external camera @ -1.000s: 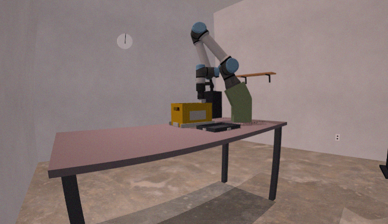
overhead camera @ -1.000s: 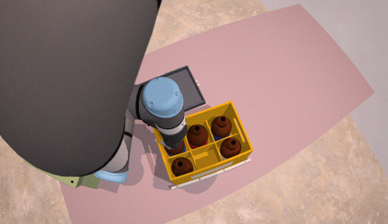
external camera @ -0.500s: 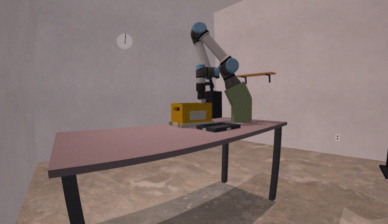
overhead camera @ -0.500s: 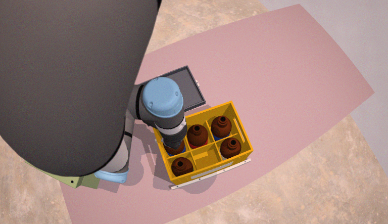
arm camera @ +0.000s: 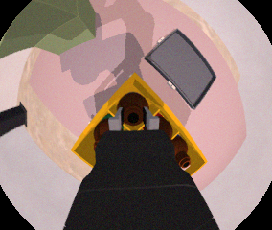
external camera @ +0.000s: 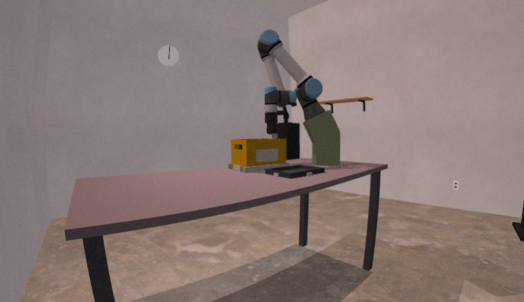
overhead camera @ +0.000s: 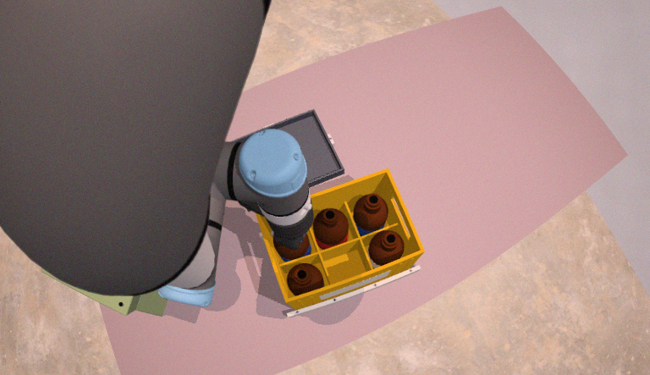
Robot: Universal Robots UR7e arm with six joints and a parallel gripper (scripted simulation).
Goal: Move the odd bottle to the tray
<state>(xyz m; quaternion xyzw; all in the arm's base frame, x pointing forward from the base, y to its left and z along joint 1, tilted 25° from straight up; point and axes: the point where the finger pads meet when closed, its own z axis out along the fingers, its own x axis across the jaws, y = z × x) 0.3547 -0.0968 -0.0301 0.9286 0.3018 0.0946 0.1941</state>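
A yellow crate (overhead camera: 341,239) with six cells holds five brown bottles. My gripper (arm camera: 133,113) reaches down into the crate's back left cell and is shut on the neck of the bottle there (overhead camera: 291,247); the wrist view shows the bottle's opening (arm camera: 132,117) between the two grey fingers. The other bottles stand in the back middle (overhead camera: 330,224), back right (overhead camera: 370,210), front right (overhead camera: 386,246) and front left (overhead camera: 304,278) cells. The front middle cell is empty. The dark tray (overhead camera: 313,146) lies empty behind the crate, partly hidden by my wrist. It also shows in the wrist view (arm camera: 181,67).
The green robot base (external camera: 324,138) stands at the table's end near the crate (external camera: 258,153) and the tray (external camera: 294,170). A black box (external camera: 289,140) stands behind the crate. My upper arm blocks the left of the overhead view.
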